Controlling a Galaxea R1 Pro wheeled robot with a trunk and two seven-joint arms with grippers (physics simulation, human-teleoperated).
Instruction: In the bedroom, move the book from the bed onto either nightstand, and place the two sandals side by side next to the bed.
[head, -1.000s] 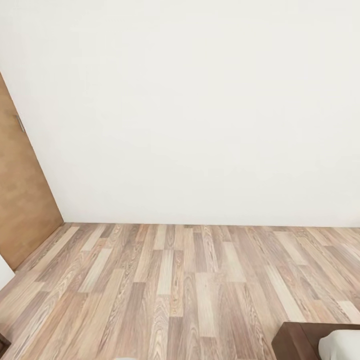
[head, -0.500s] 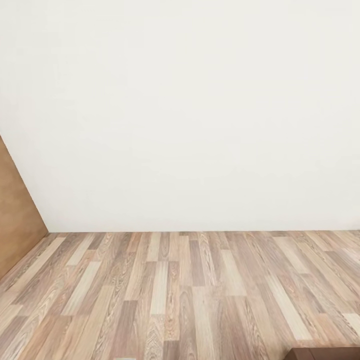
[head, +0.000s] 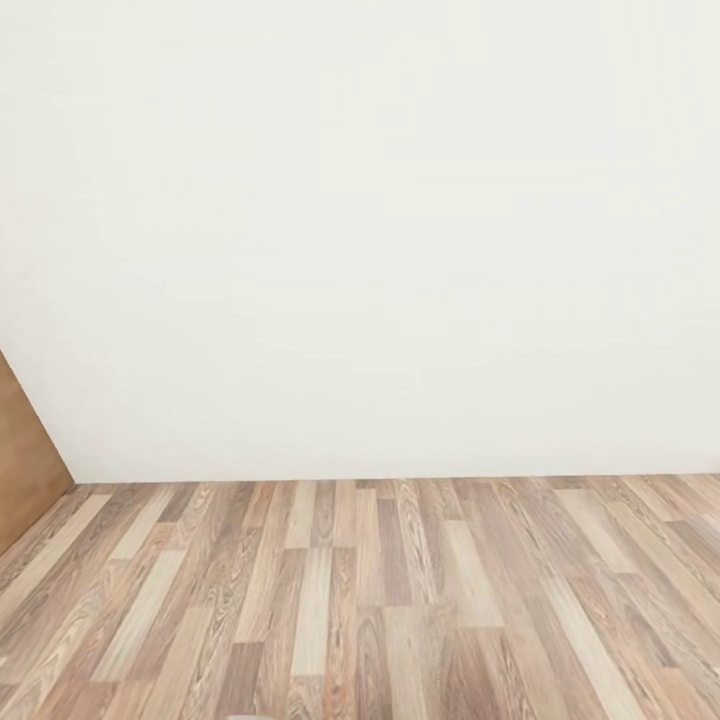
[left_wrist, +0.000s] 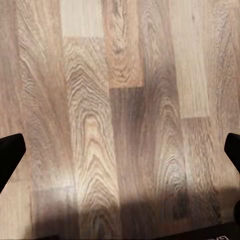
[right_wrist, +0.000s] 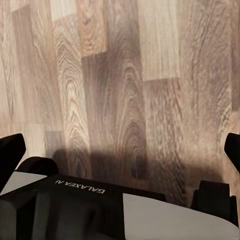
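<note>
The head view presents a plain off-white wall (head: 360, 230) across the upper two thirds of the frame and a wood-plank floor (head: 380, 600) across the lower third. A strip of brown door or panel (head: 22, 460) stands at the left edge, meeting the wall at the corner in the lower left. No book, bed, nightstand or sandal appears in any current view, so the whereabouts of the task's things cannot be stated from these frames. In the left wrist view the left gripper (left_wrist: 120, 150) looks straight down on floorboards; its two dark fingertips sit at the far left and far right edges of the frame, jaws wide apart with nothing between them. In the right wrist view the right gripper (right_wrist: 120, 150) shows the same arrangement, dark tips at both side edges, jaws apart and empty, with part of the robot's own grey and black body (right_wrist: 115, 210) across the bottom of the frame, its shadow falling on the boards. Assessment: the robot appears to be in transit or turning to search, with no grasp begun; the task seems to stand at its opening. The next move calls for bringing the head camera round until the bed or a sandal enters view, then approaching squarely before either arm is extended.
</note>
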